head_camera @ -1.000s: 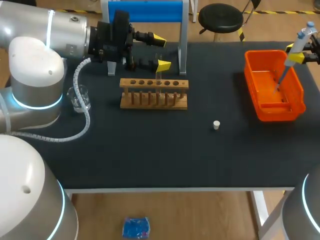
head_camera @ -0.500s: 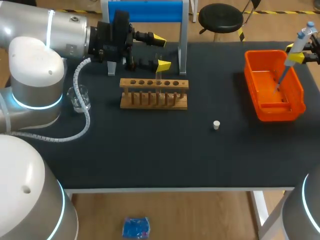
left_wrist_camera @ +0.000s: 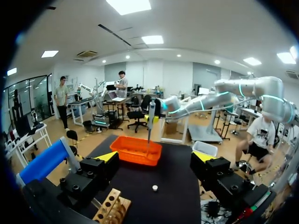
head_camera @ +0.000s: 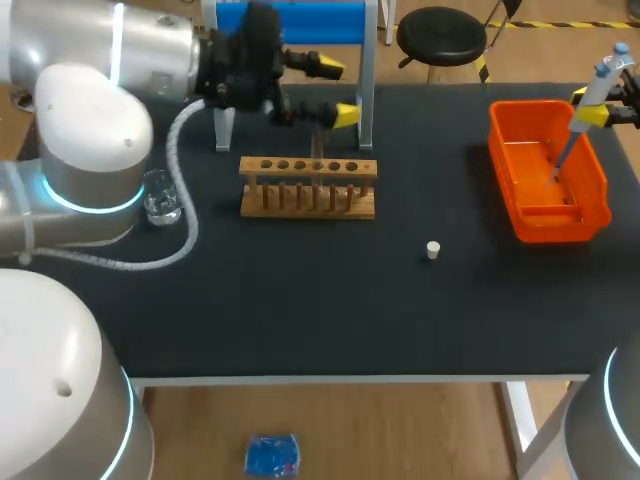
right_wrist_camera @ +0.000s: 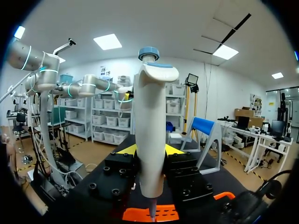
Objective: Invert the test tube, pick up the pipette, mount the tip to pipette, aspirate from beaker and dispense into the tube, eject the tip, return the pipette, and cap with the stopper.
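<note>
Two grippers hang over the black table (head_camera: 300,310). The left gripper (head_camera: 335,91) is above the far edge, just behind the wooden rack (head_camera: 308,187). Its fingers are spread wide and nothing is between them, which the left wrist view confirms. A clear tube (head_camera: 318,150) seems to stand in one of the rack's middle holes, below that gripper, though it is hard to make out. The blue stand (head_camera: 290,20) rises at the far edge behind the left gripper. The glass beaker (head_camera: 160,197) stands near the left edge, close against the left arm and its white hose. The right gripper (head_camera: 585,105) is at the far right corner, above the orange bin (head_camera: 548,226). Its fingers are clamped on the pipette (right_wrist_camera: 150,135) from both sides. The pipette is upright, with its blue-capped head above the fingers and its thin end pointing down over the bin. The small white stopper (head_camera: 432,250) lies alone on the table between rack and bin, nearer the front edge and well apart from both.
</note>
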`<state>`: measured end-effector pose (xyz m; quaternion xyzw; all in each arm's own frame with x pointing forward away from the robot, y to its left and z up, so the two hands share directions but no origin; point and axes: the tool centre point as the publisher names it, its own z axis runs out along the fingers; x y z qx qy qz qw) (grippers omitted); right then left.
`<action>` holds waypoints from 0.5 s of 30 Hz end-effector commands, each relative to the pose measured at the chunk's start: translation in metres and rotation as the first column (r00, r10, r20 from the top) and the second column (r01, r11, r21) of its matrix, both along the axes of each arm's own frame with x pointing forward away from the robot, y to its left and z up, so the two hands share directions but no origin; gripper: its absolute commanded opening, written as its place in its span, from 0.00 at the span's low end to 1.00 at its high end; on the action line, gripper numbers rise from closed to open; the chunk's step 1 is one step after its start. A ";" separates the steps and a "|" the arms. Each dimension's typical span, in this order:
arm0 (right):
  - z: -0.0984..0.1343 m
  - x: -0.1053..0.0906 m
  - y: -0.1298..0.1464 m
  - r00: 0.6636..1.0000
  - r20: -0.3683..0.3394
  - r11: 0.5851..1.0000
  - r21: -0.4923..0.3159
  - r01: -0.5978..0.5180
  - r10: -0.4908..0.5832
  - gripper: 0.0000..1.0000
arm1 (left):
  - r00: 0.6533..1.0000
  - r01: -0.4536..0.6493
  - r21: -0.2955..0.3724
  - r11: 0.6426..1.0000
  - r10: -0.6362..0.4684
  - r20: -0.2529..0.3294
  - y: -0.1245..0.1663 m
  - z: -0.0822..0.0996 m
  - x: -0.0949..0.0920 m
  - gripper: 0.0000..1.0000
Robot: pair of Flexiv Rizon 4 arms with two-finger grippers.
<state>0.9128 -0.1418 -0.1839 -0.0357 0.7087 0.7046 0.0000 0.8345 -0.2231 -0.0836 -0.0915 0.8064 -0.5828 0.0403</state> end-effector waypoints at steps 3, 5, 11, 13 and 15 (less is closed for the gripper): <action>0.000 0.000 -0.001 1.000 0.001 1.000 -0.001 -0.002 0.002 0.00 | 0.997 -0.075 0.102 0.992 0.077 -0.010 -0.075 0.020 0.013 1.00; 0.000 0.000 -0.001 1.000 0.001 1.000 -0.001 -0.002 0.002 0.00 | 0.994 -0.112 0.111 0.988 0.113 -0.009 -0.089 0.025 0.014 1.00; 0.000 0.000 -0.001 1.000 0.001 1.000 -0.001 -0.002 0.002 0.00 | 0.994 -0.110 0.122 0.986 0.111 0.005 -0.142 0.033 0.026 1.00; 0.000 0.000 -0.001 1.000 0.001 1.000 -0.001 -0.002 0.002 0.00 | 0.994 -0.107 0.122 0.987 0.106 0.013 -0.154 0.036 0.030 1.00; 0.000 0.000 -0.001 1.000 0.001 1.000 -0.001 -0.002 0.002 0.00 | 0.996 -0.088 0.129 0.988 0.086 0.017 -0.163 0.037 0.035 1.00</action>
